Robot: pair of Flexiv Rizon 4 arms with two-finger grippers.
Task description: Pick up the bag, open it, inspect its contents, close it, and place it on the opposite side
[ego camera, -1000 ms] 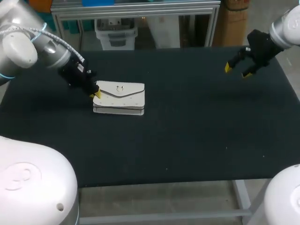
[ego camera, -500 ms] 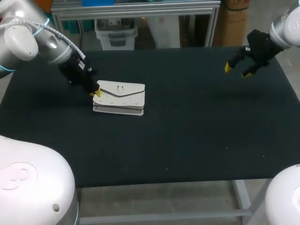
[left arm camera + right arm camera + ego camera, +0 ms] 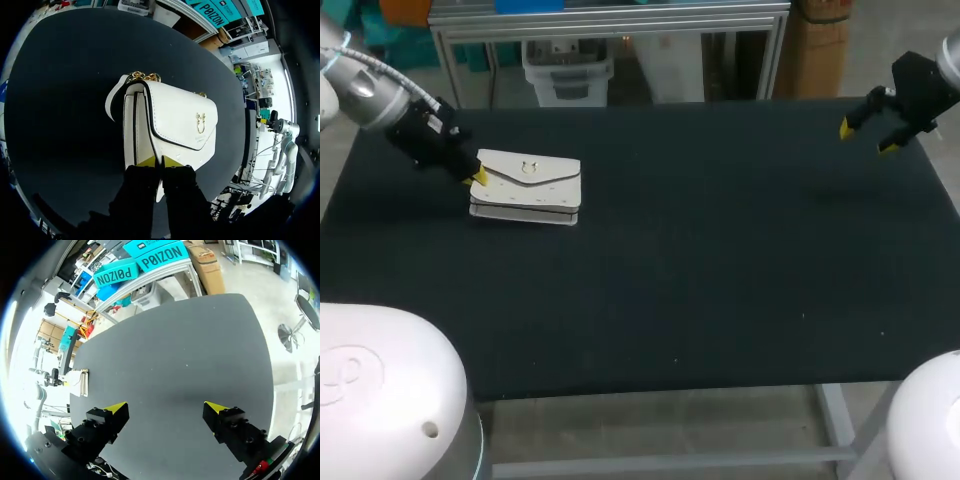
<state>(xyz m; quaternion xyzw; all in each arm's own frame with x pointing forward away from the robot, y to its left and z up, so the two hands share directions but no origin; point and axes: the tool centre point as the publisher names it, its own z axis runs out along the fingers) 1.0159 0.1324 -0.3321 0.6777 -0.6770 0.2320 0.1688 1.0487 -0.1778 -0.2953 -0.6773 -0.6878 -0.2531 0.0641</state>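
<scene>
Handbag (image 3: 527, 187): one, white, far left on our table (image 3: 700, 280); gold chain (image 3: 142, 76) mostly hidden behind it. Left gripper (image 3: 159, 161): one, clamped on the handbag's end, tips half-covered. Right gripper (image 3: 866, 137): one, spread wide, holding nothing, far right.

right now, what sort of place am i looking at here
Most likely a robot lab or test bench. A left arm and a right arm reach in over a black-covered table, and the left arm's jaws are shut on a white bag with a gold clasp.
</scene>
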